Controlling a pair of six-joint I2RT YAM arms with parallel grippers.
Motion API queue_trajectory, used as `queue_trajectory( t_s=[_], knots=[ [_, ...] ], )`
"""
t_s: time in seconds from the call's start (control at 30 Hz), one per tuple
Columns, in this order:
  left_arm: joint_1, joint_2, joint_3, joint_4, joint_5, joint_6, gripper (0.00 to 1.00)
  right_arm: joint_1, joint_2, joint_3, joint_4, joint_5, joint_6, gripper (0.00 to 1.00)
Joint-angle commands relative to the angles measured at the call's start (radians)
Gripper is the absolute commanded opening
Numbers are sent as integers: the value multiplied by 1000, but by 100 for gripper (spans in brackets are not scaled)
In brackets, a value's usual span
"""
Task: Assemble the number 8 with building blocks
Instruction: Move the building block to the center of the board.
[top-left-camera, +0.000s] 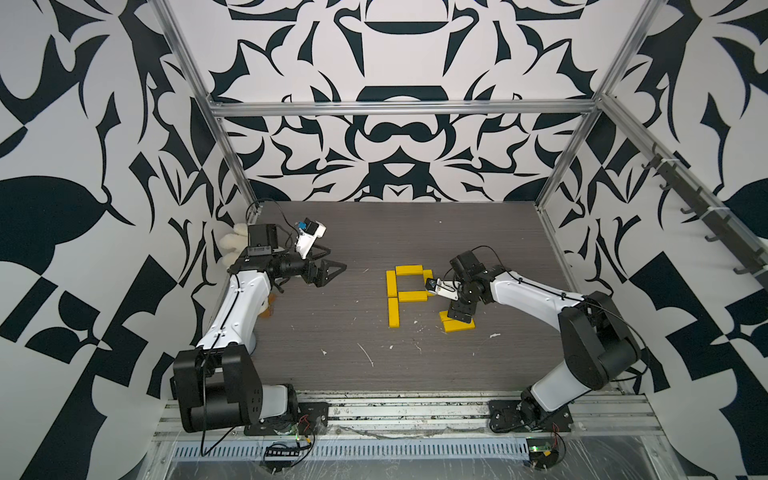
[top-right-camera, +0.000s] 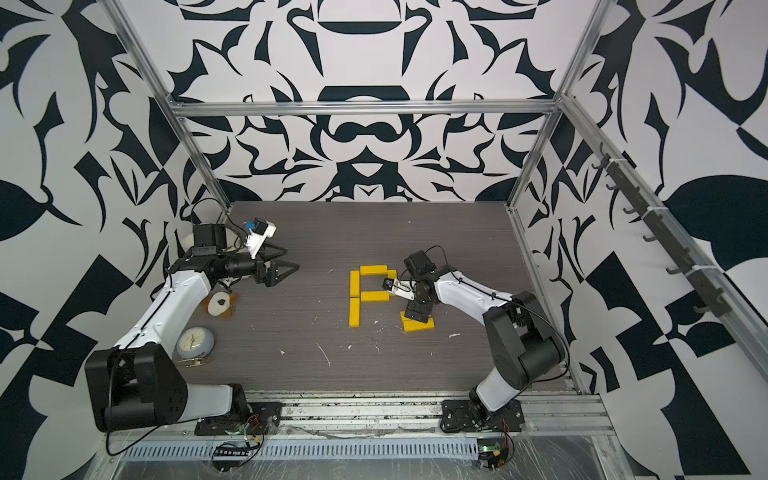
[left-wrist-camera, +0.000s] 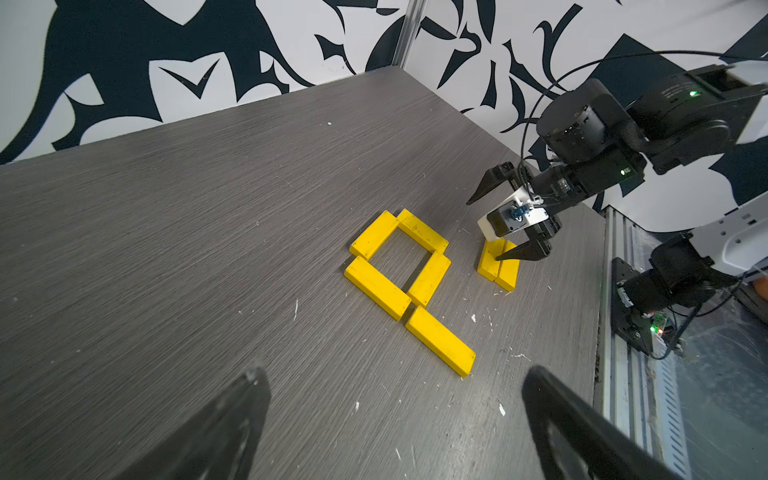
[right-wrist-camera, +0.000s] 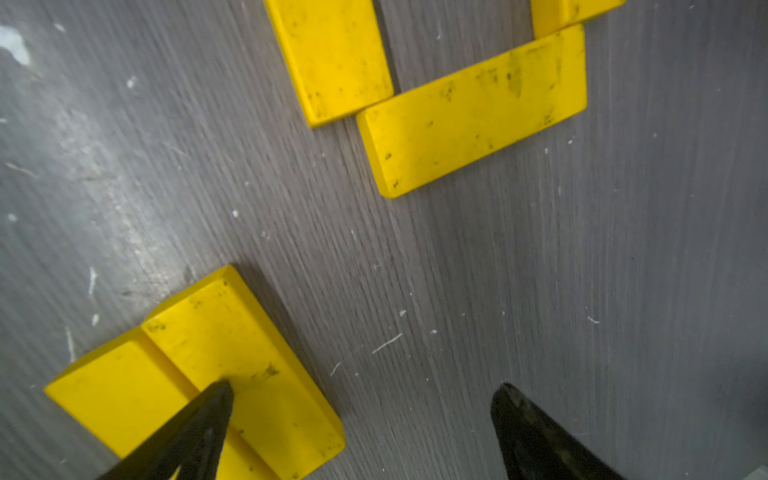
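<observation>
The building blocks (right-wrist-camera: 257, 353) left over lie side by side beneath one of our wide-open, empty right fingers (right-wrist-camera: 195, 432), not between them, long axis slanted.

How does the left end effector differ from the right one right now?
The left end effector points sideways, well clear of the placed building blocks; the right end effector points down over the two spare blocks. Nothing lies by the left end effector's fingertips; one right fingertip seems to touch a spare block's top. Both are open, holding nothing.
</observation>
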Motion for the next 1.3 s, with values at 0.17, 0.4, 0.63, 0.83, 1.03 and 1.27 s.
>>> queue_trajectory(
  t_s=[0.17, 0.4, 0.63, 0.83, 1.03, 1.27],
  knots=[
    [3, 18, 34, -32, 7, 13, 100, 23, 0, -30, -115, 110, 4, 99],
    [4, 17, 33, -34, 11, 17, 100, 55, -49, -91, -133, 172, 18, 99],
    [4, 16, 32, -36, 11, 19, 99, 113, -59, -93, -182, 111, 74, 99],
    [5, 42, 45, -38, 37, 18, 99, 112, -102, -90, -98, 47, 53, 99],
    [4, 29, 46, -51, 37, 24, 99, 66, 3, -23, -97, -2, 10, 99],
    [5, 11, 30, -32, 27, 23, 100, 24, 65, 3, -76, -42, 4, 99]
  ],
)
